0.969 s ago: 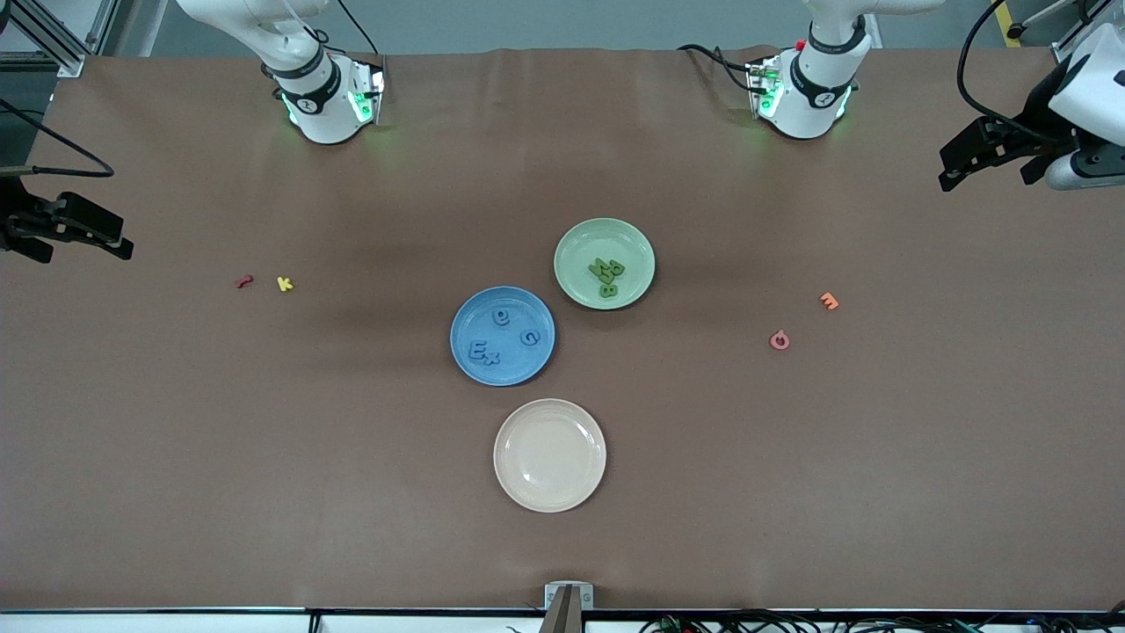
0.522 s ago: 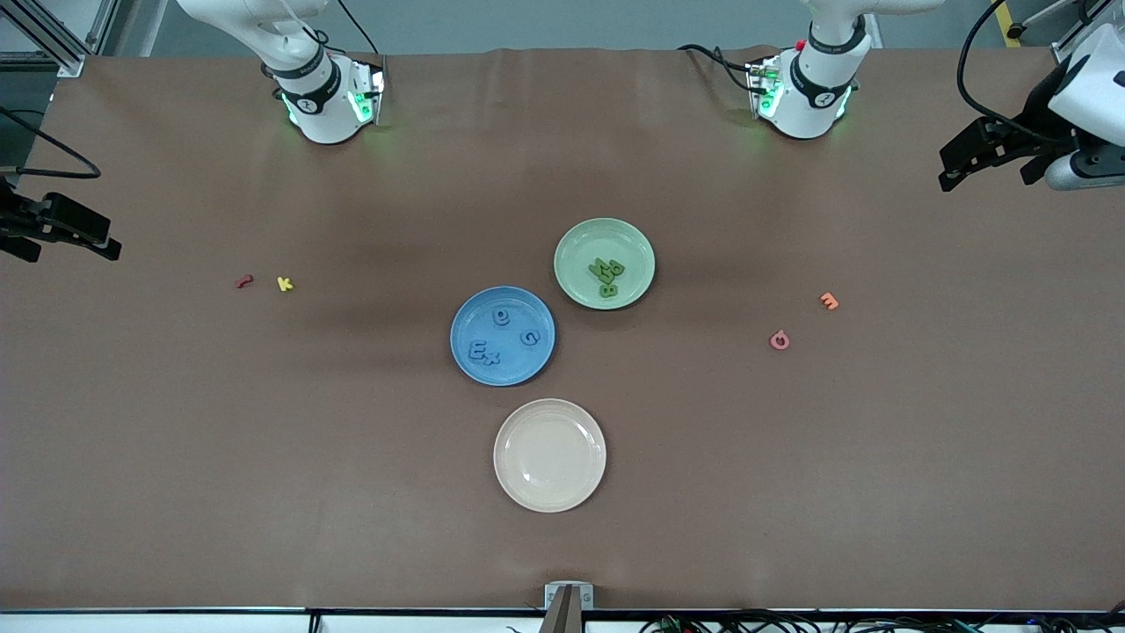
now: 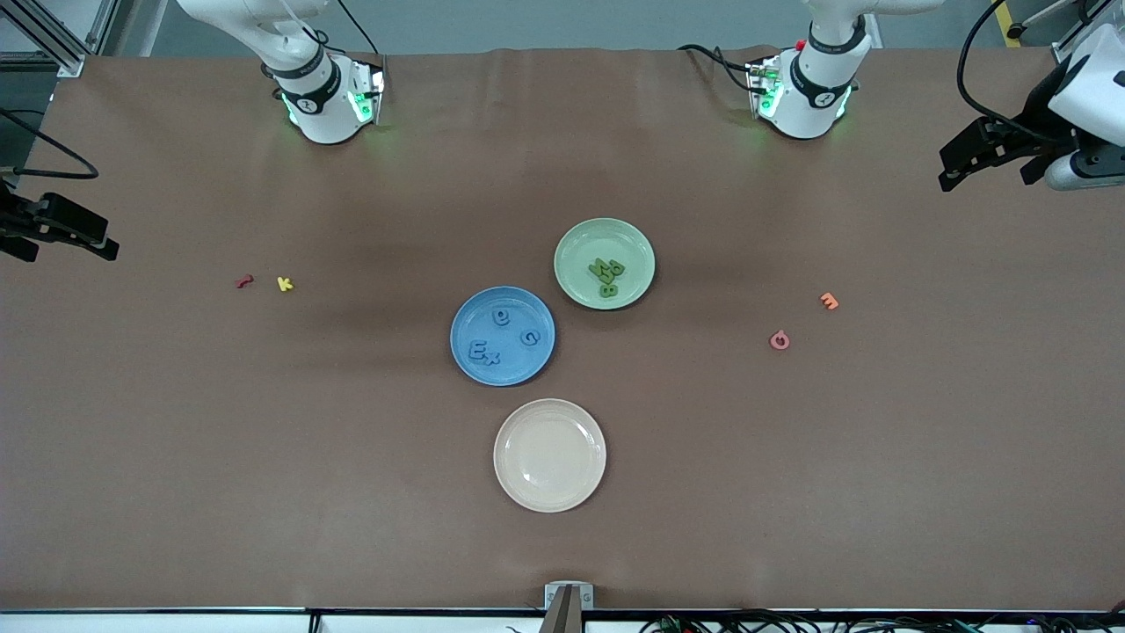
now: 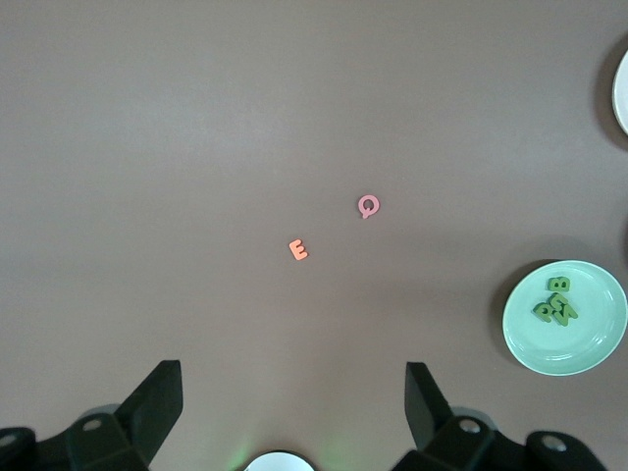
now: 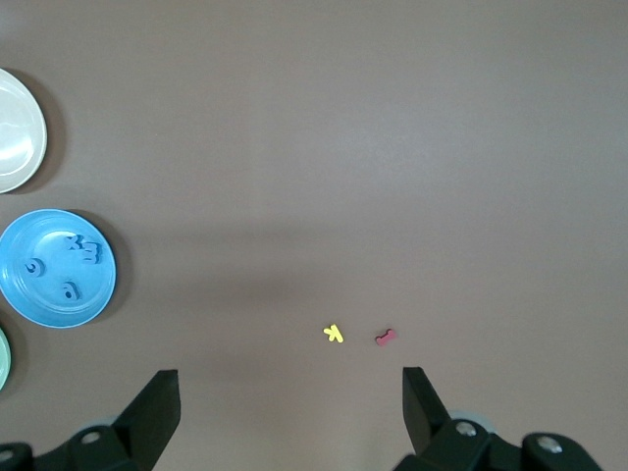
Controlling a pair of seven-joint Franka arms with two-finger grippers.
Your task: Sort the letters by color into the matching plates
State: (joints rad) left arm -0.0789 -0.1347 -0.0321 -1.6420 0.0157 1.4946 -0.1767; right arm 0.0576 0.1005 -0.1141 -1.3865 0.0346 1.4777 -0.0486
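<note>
Grippers first: the left gripper (image 4: 294, 412) hangs high over the left arm's end of the table (image 3: 176, 457), fingers wide apart and holding nothing; the right gripper (image 5: 291, 417) hangs likewise over the right arm's end, fingers spread, nothing between them. Both arms wait clear of the work area

Blue plate (image 3: 502, 335) sits mid-table with four blue letters (image 3: 502, 336) in it. Pale green plate (image 3: 605, 263), just beside it and farther from the front camera, holds the green letters (image 3: 606, 275) in a heap; they appear to be four, though they overlap

Cream plate (image 3: 549, 454) lies nearest the front camera. Orange letter (image 3: 829, 301) and pink letter (image 3: 779, 340) lie toward the left arm's end; red letter (image 3: 244, 281) and yellow letter (image 3: 284, 283) toward the right arm's end, all well apart from the plates
</note>
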